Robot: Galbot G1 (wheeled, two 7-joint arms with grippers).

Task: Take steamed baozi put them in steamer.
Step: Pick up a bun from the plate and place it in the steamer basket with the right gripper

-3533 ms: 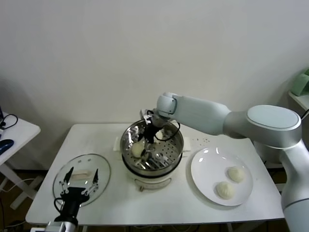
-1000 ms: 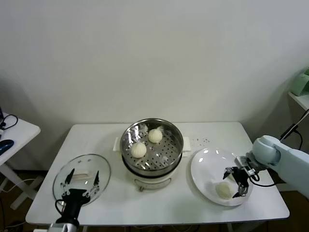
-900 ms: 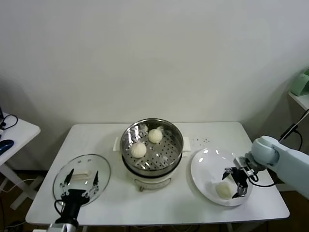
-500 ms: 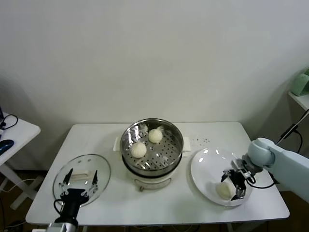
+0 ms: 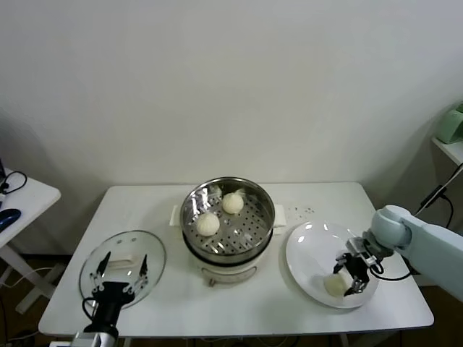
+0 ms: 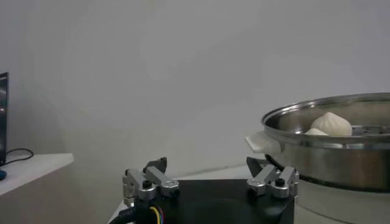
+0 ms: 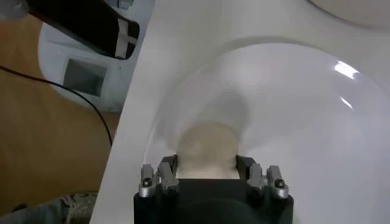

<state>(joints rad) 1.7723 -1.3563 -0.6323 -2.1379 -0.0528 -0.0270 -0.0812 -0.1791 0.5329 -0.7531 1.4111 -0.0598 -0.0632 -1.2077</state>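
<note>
Here, one steamed baozi (image 5: pixel 334 285) is pinched between the right gripper (image 5: pixel 350 274) fingers on the white plate (image 5: pixel 307 249). Two buns (image 5: pixel 207 223) are seen inside the steamer (image 5: pixel 227 216). The left gripper (image 5: pixel 120 269), fingers spread, is parked over the glass lid (image 5: pixel 123 259).

Glass lid (image 5: pixel 124 264) lies left on table (image 5: pixel 239 311); plate (image 5: pixel 307 249) right.

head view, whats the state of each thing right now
steamer: open, lid off, two buns inside
buns in steamer: resting on the perforated tray, apart
glass lid: lying flat on the table, left of the steamer
plate: one bun visible on it
bun on plate: between the right hand's fingers
right hand: down at the plate, around the bun
left hand: open, idle above the lid
</note>
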